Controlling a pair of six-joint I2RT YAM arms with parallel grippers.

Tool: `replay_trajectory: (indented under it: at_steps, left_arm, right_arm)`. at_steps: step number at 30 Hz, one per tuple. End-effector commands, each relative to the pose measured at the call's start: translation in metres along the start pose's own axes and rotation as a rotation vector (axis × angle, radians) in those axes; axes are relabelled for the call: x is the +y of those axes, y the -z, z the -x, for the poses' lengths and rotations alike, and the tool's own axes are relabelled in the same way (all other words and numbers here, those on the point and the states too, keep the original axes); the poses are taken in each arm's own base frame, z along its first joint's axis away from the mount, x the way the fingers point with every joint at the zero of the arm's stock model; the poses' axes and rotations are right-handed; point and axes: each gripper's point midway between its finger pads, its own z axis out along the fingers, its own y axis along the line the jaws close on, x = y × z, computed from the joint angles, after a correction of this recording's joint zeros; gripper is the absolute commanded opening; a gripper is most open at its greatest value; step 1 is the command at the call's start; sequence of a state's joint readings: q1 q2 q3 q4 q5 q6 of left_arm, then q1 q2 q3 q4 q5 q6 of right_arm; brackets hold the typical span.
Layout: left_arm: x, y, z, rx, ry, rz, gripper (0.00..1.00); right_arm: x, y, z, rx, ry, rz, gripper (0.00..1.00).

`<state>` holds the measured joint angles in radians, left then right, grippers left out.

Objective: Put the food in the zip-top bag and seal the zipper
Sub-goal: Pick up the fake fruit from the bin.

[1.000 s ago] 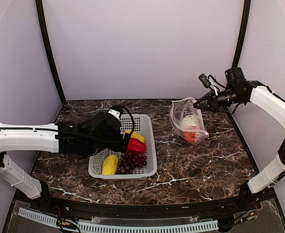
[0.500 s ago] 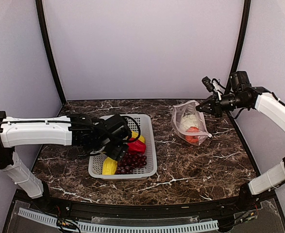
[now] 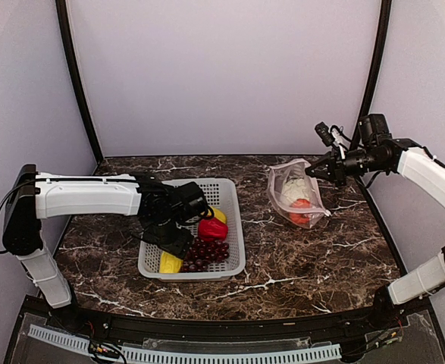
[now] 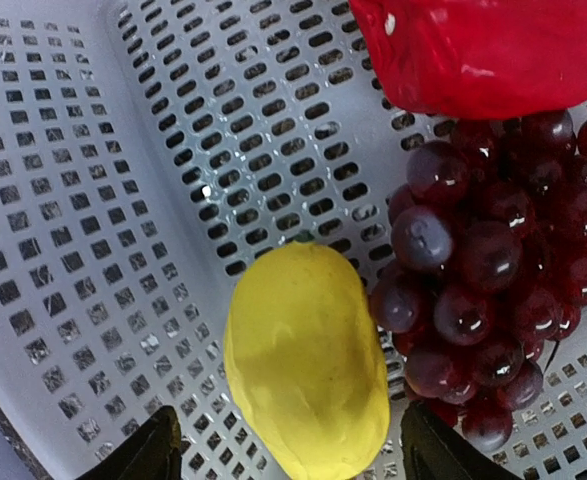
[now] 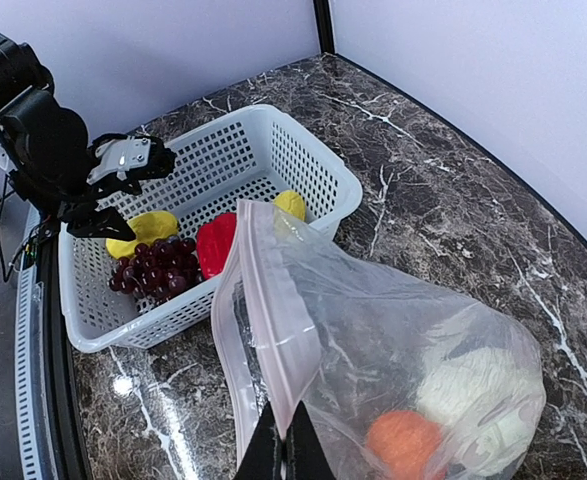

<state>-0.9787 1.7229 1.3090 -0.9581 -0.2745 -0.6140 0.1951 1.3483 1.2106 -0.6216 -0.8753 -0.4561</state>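
1. The bag [image 3: 294, 193] lies on the table at the right centre of the overhead view, with the cauliflower [image 3: 292, 187] and tomato [image 3: 302, 205] inside it. The pepper [image 3: 212, 227], grapes [image 3: 207, 254] and two yellow pieces are in the basket [image 3: 233, 199] at left centre.
2. The right gripper [image 5: 283, 450] is clenched on the bag's mouth edge beside the zipper strip [image 5: 273, 310], lifting the mouth open.
3. The left gripper [image 4: 288, 455] hangs released over the nearer yellow piece [image 4: 308, 365]. One fingertip [image 4: 148, 450] stands on each side, with a gap on both sides, so nothing is grasped.
4. That yellow piece looks smooth, rounded, light and hard, so it will probably slip from a shallow pinch. A hold across its narrow middle, set low, seems safest. It touches the grapes on its right, so that finger has little room.
5. The bag is thin, crinkly and limp, and its mouth would likely sag if let go. The zipper strip looks like its firmest part.
6. The wrist view cuts off the fingers and the yellow piece's lower end at the bottom edge. The second yellow piece [image 3: 219, 214] is mostly hidden behind the pepper. I cannot tell whether the right gripper pinches one bag wall or both.
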Motion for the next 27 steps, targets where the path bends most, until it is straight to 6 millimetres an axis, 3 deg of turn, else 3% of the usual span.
replay_trajectory:
  at_steps: [1, 7, 12, 19, 25, 27]
  left_arm:
    - [-0.009, 0.012, -0.013, 0.057, 0.059, -0.092, 0.75]
    - [-0.009, 0.006, -0.016, 0.086, 0.084, -0.070, 0.81]
    - [-0.013, -0.007, -0.018, 0.104, 0.064, -0.061, 0.76]
    - [0.002, -0.019, -0.019, 0.108, 0.047, 0.051, 0.70]
    - [0.000, -0.032, -0.020, 0.105, 0.054, 0.048, 0.70]
    - [-0.001, -0.034, -0.019, 0.103, 0.054, 0.052, 0.74]
  right_arm:
    - [0.006, 0.002, 0.006, -0.031, 0.043, 0.008, 0.00]
    - [0.009, 0.002, 0.005, -0.039, 0.055, 0.012, 0.00]
    - [0.011, 0.003, 0.006, -0.043, 0.065, 0.008, 0.00]
    - [0.010, 0.000, 0.001, -0.036, 0.059, 0.013, 0.00]
    - [0.010, -0.002, 0.000, -0.033, 0.053, 0.020, 0.00]
    - [0.009, -0.003, -0.001, -0.031, 0.050, 0.020, 0.00]
